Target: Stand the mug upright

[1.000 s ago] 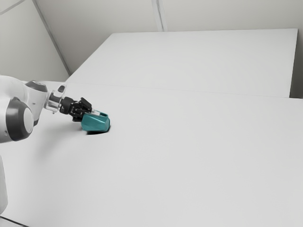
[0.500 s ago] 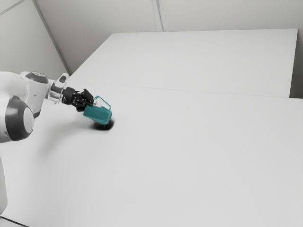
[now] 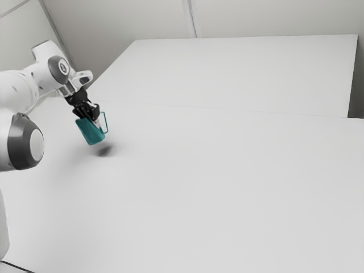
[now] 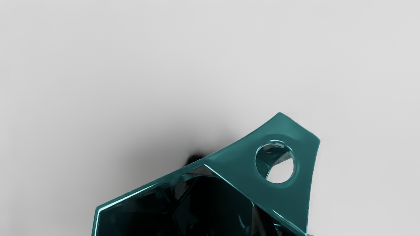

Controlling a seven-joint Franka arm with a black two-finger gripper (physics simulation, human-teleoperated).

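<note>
- Grips the mug [image 3: 91, 132] with the end effector [image 3: 92, 119], at the mouth end, left of the frame in the exterior view.
- Read as closed on the mug's wall: bears the weight clear of the table [image 3: 227, 187], with a shadow [image 3: 104, 151] apart from it, below and slightly to the right.
- Lies below the end effector, mouth toward it, base away; looks much in line with the hand.
- Leans along its long axis from upper left to lower right, steeper than halfway to vertical, base lowest; not upright yet.
- Carries its handle [image 3: 106, 123] on the exterior view's right.
- In the wrist view, opens toward the camera at the bottom of the frame, with a dark finger [image 4: 264, 221] by the rim near the handle.
- Probably calls for swinging the base under the mouth, then lowering to the table; could rock or tip if set down on a base edge.
- Only one arm [image 3: 23, 88] to count as nearer, entering from the left edge.
- Beyond: broad, pale, smooth table; a second white panel [image 3: 239, 74] behind, upper centre to right; grey wall [image 3: 131, 23] along the top.
</note>
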